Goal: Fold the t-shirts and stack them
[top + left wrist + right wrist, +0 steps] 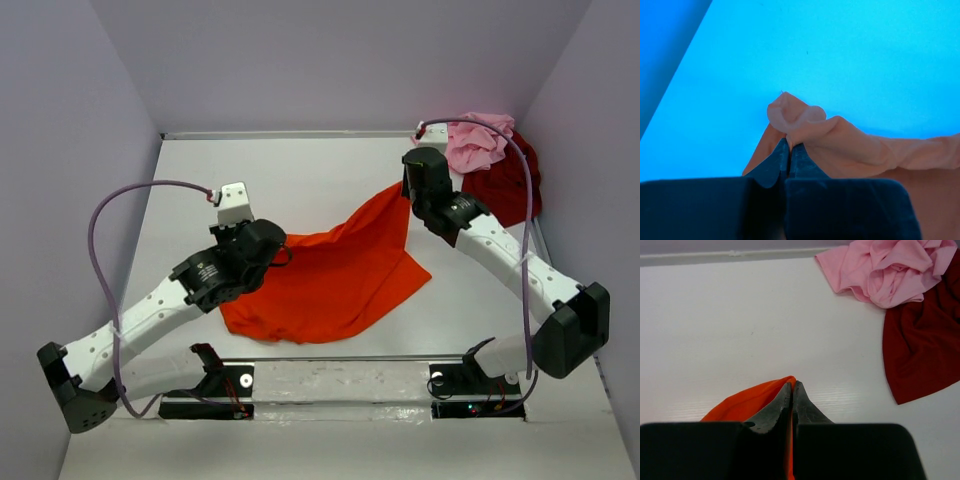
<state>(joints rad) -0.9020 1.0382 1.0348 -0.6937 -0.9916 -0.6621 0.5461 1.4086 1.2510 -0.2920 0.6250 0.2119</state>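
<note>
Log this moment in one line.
left gripper: shut on orange t-shirt | right gripper: shut on its far corner | pink t-shirt: bunched against dark red t-shirt, far right | folded: none

The bright orange t-shirt (335, 275) lies rumpled mid-table in a rough triangle. Its far right corner is drawn up to a peak pinched in the right gripper (792, 386), and a bunched fold at its left edge is pinched in the left gripper (790, 146). The light pink t-shirt (475, 145) sits crumpled in the far right corner, overlapping the dark red t-shirt (510, 185), which lies rumpled on its near side, apart from the orange one.
</note>
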